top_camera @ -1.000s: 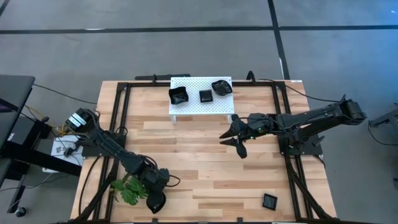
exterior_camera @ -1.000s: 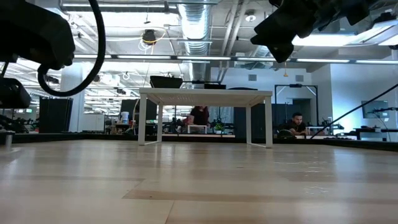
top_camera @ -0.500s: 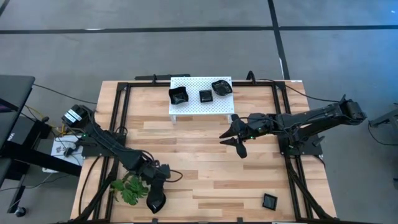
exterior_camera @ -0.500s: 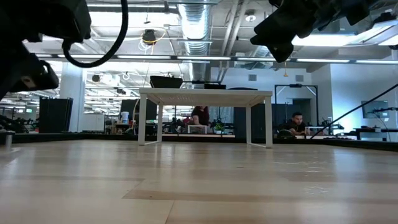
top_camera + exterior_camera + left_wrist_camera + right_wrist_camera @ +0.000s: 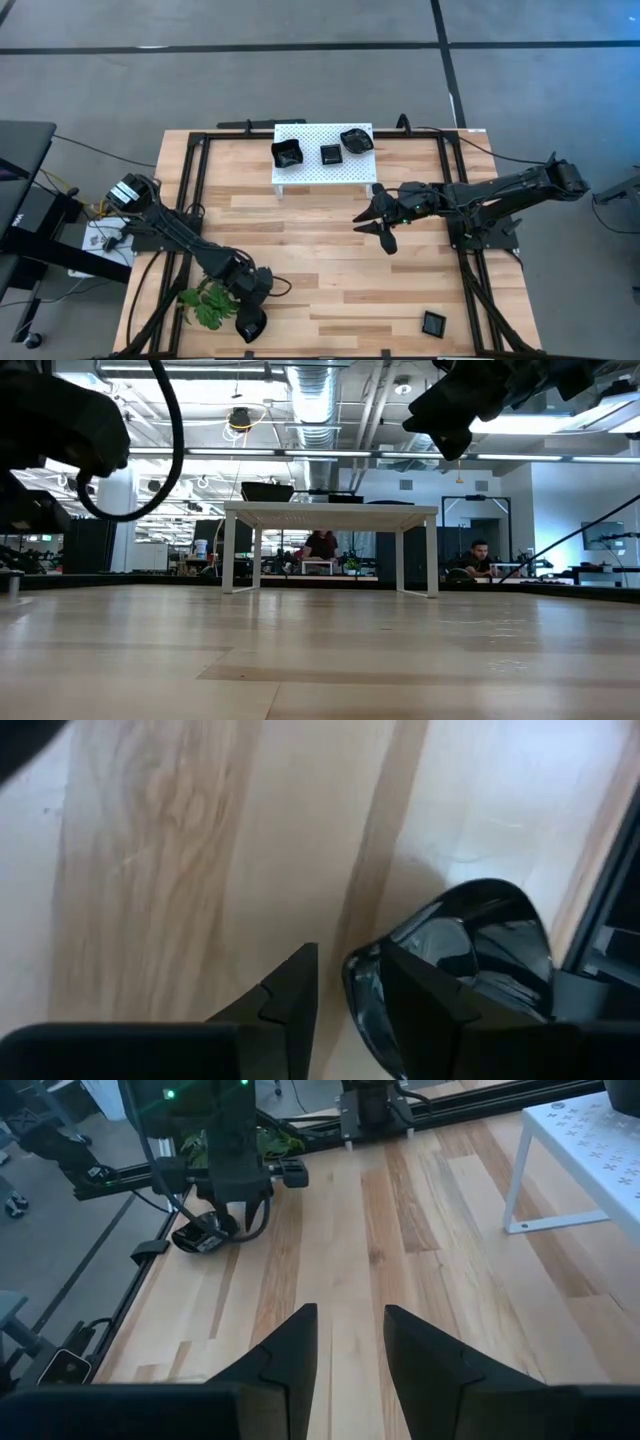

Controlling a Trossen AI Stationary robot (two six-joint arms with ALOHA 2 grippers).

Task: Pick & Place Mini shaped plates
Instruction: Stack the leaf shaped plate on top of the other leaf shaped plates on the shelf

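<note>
A glossy black leaf-shaped mini plate (image 5: 250, 327) (image 5: 480, 940) lies on the wood near the table's near left corner. My left gripper (image 5: 250, 316) (image 5: 348, 962) points steeply down at it and is open. One finger stands outside the plate's rim and the other over its hollow. My right gripper (image 5: 372, 231) (image 5: 350, 1330) hangs open and empty above the table's middle, well clear of the wood. Three more black plates (image 5: 287, 153) (image 5: 331, 154) (image 5: 356, 139) sit on the white perforated platform (image 5: 315, 172). A square plate (image 5: 433, 323) lies flat near the near right corner. My left gripper straddles the far rim of the leaf-shaped plate from above, one finger (image 5: 430, 1005) over the hollow and one finger (image 5: 290, 1000) outside. Bare wood shows between the outer finger and the rim. Whether the inner finger touches the plate, I cannot tell. The plate rests on the table.
A green plant sprig (image 5: 205, 303) lies just left of my left gripper, by the black frame rail (image 5: 165, 290). The platform stands on legs at the far middle. Bare wood stretches between the two arms.
My left arm has swayed a little and come back, and its wrist has rolled slightly. Its gripper stays over the leaf-shaped plate, which lies where it was.
</note>
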